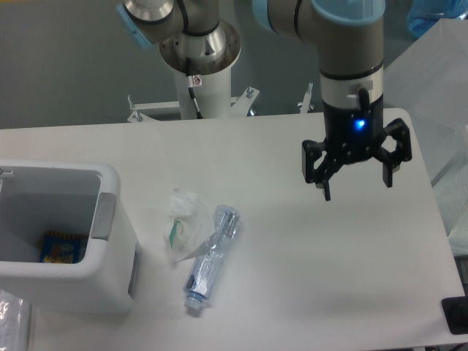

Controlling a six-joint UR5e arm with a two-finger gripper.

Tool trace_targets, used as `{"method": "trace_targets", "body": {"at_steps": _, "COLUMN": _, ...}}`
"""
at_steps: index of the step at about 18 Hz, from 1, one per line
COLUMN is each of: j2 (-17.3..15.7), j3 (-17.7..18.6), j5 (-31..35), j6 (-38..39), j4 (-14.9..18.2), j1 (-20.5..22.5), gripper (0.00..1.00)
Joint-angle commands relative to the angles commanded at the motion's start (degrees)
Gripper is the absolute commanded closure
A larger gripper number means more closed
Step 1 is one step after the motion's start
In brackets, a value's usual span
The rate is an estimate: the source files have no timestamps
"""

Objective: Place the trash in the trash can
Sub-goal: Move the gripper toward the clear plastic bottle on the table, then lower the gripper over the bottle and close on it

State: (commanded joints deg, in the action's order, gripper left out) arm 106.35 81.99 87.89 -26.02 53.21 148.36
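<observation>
Clear plastic, crushed flat, forms the bottle (212, 256), which is lying on the white tabletop (307, 278) with its blue cap (193, 301) pointing toward the near edge and its body slanting up and to the right. A crumpled clear-white wrapper (183, 223) with a green mark is lying just beside the bottle on its left, touching or overlapping its upper part. Both pieces are resting a little to the right of the trash can (110, 285), a white boxy bin with rounded corners that is standing at the left of the tabletop; a grey handle plate (104, 216) is showing on its right-hand rim, and a small blue and yellow item (60, 247) is lying on its floor. The pincer (356, 185) is hanging above the right half of the tabletop, well apart from the trash, its two black fingers (324, 183) spread wide and pointing down, holding nothing. A blue light (358, 123) is glowing on the wrist above it. The arm's pedestal (203, 69) is standing behind the tabletop's far edge.
</observation>
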Motion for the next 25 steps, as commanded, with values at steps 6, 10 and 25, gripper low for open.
{"method": "trace_targets", "body": {"at_steps": 6, "j2": 2.28, "j3": 3.26, "j5": 0.00, "j6": 0.62, "j4": -5.57, "j1": -1.75, "gripper": 0.00}}
{"method": "trace_targets", "body": {"at_steps": 10, "j2": 5.27, "j3": 3.27, "j5": 0.26, "j6": 0.88, "j4": -6.10, "j1": -3.42, "gripper": 0.00}}
{"method": "trace_targets", "body": {"at_steps": 25, "j2": 18.36, "j3": -3.32, "j5": -0.09, "j6": 0.18, "j4": -6.10, "j1": -12.56, "gripper": 0.00}}
